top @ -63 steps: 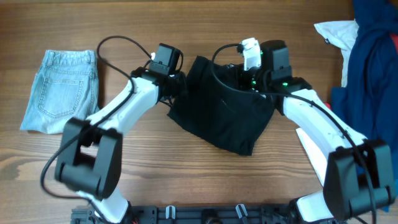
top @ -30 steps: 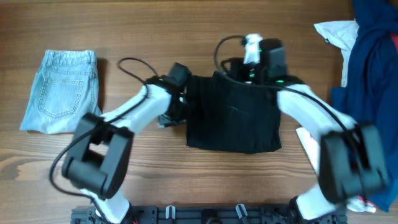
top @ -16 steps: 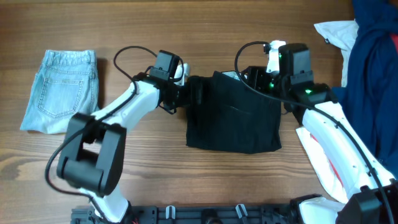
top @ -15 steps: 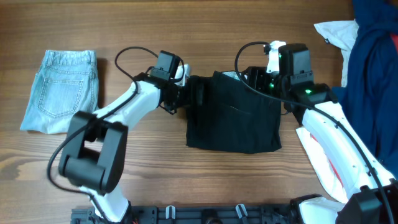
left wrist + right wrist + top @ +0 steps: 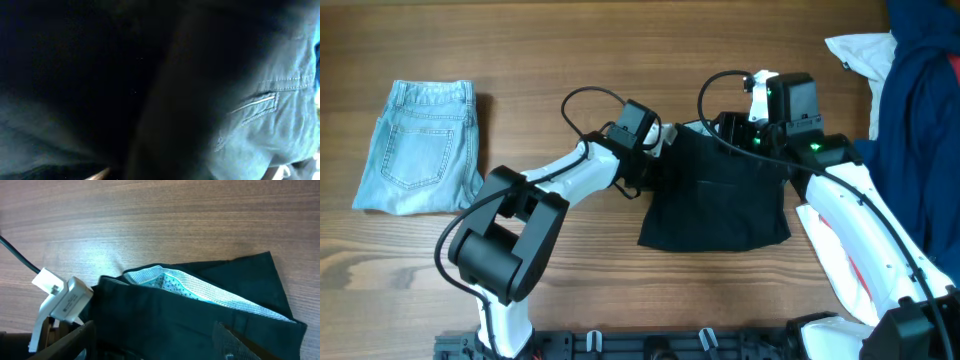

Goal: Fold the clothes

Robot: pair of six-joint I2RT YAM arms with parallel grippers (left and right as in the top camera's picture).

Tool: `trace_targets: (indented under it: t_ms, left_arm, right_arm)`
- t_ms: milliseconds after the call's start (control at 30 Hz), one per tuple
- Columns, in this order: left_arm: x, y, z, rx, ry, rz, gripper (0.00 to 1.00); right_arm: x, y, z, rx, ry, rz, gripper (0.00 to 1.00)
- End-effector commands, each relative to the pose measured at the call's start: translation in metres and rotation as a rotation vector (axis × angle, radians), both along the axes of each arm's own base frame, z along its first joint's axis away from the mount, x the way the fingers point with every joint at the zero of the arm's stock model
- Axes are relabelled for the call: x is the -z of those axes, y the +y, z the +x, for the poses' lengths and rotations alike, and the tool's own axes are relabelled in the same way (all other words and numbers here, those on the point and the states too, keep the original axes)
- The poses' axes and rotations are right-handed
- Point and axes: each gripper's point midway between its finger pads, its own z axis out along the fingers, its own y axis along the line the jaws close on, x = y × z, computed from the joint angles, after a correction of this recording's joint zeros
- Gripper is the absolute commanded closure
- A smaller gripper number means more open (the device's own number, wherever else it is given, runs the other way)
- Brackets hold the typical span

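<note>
**Wooden table [image 5: 620, 60], black shorts [image 5: 720, 200] mid-fold**

Shorts lie centre-table, between both arms. Left claw [image 5: 655, 155] is buried in their left edge, can't tell its grip. Right claw [image 5: 735, 130] hangs wide open over their far edge.

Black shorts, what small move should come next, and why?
Probably lift the left fingers slightly: they sit at the black shorts' upper-left corner, wrist view filled with fabric, while the right fingers stand open near the waistband. A small lift would start the fold.
</note>
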Motion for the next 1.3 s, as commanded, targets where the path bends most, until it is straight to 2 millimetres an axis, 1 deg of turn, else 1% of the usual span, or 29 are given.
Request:
trace_targets:
  t_ms: [0,33,67,100,167,267,300,333,367,433,500,533,633,667,733,767,833,867,900,933,1000,1133,1167,1233,1267]
  left_arm:
    - [-0.011,0.048,0.016,-0.094,-0.003,0.066,0.96]
    - [-0.016,0.066,0.022,-0.124,-0.021,0.104,0.96]
    - [-0.025,0.093,0.029,-0.162,-0.049,0.158,0.96]
    - [-0.033,0.114,0.033,-0.196,-0.066,0.196,0.96]
    - [-0.048,0.157,0.036,-0.260,-0.089,0.268,0.96]
    - [-0.079,0.242,0.035,-0.410,-0.125,0.383,0.96]
    - [-0.089,0.268,0.036,-0.468,-0.146,0.420,0.96]
    - [-0.097,0.290,0.037,-0.524,-0.166,0.453,0.96]
    - [-0.119,0.336,0.042,-0.617,-0.243,0.520,0.96]
    - [-0.135,0.366,0.048,-0.692,-0.303,0.558,0.96]
    - [-0.144,0.387,0.054,-0.741,-0.354,0.578,0.96]
    - [-0.149,0.406,0.059,-0.791,-0.391,0.602,0.96]
    - [-0.165,0.434,0.073,-0.794,-0.511,0.662,0.96]
    - [-0.170,0.440,0.076,-0.783,-0.544,0.677,0.91]
    - [-0.176,0.448,0.080,-0.762,-0.587,0.703,0.85]
    - [-0.179,0.448,0.083,-0.732,-0.618,0.700,0.85]
    - [-0.184,0.439,0.090,-0.648,-0.674,0.664,0.88]
    - [-0.186,0.437,0.092,-0.631,-0.693,0.660,0.89]
    - [-0.188,0.439,0.094,-0.619,-0.710,0.675,0.89]
    - [-0.189,0.447,0.093,-0.636,-0.712,0.706,0.90]
    - [-0.189,0.463,0.087,-0.675,-0.695,0.759,0.90]
    - [-0.188,0.492,0.077,-0.739,-0.672,0.790,0.90]
    - [-0.185,0.505,0.074,-0.767,-0.663,0.796,0.90]
    - [-0.178,0.516,0.075,-0.785,-0.658,0.777,0.90]
    - [-0.175,0.519,0.076,-0.787,-0.655,0.773,0.89]
  right_arm:
    - [0.008,-0.001,-0.004,-0.004,0.024,-0.024,0.26]
    - [0.008,-0.002,-0.004,-0.004,0.026,-0.024,0.26]
    - [0.009,-0.002,-0.004,-0.002,0.027,-0.028,0.26]
    - [0.009,-0.003,-0.004,0.000,0.027,-0.031,0.26]
    - [0.010,-0.004,-0.005,0.003,0.032,-0.035,0.26]
    - [0.011,-0.004,-0.007,0.002,0.041,-0.037,0.26]
    - [0.011,-0.004,-0.007,0.003,0.041,-0.036,0.26]
    - [0.011,-0.004,-0.007,0.003,0.041,-0.037,0.26]
    - [0.011,-0.004,-0.007,0.003,0.042,-0.037,0.27]
    - [0.011,-0.004,-0.008,0.003,0.044,-0.037,0.29]
    - [0.011,-0.004,-0.008,0.003,0.044,-0.037,0.29]
    - [0.011,-0.004,-0.008,0.003,0.044,-0.037,0.29]
    - [0.011,-0.004,-0.008,0.002,0.044,-0.037,0.29]
    - [0.011,-0.004,-0.008,0.002,0.044,-0.037,0.29]
    - [0.011,-0.004,-0.008,0.002,0.043,-0.037,0.29]
    - [0.011,-0.004,-0.007,0.001,0.043,-0.038,0.29]
    - [0.011,-0.005,-0.007,0.002,0.042,-0.042,0.29]
    - [0.011,-0.005,-0.007,0.002,0.042,-0.042,0.29]
    - [0.011,-0.005,-0.007,0.002,0.042,-0.042,0.30]
    - [0.011,-0.005,-0.007,0.002,0.042,-0.042,0.29]
    - [0.011,-0.005,-0.007,0.002,0.042,-0.042,0.29]
    - [0.012,-0.005,-0.008,0.002,0.043,-0.042,0.29]
    - [0.012,-0.005,-0.008,0.002,0.045,-0.043,0.29]
    - [0.012,-0.005,-0.008,0.001,0.046,-0.043,0.29]
    - [0.012,-0.005,-0.008,0.001,0.046,-0.043,0.29]
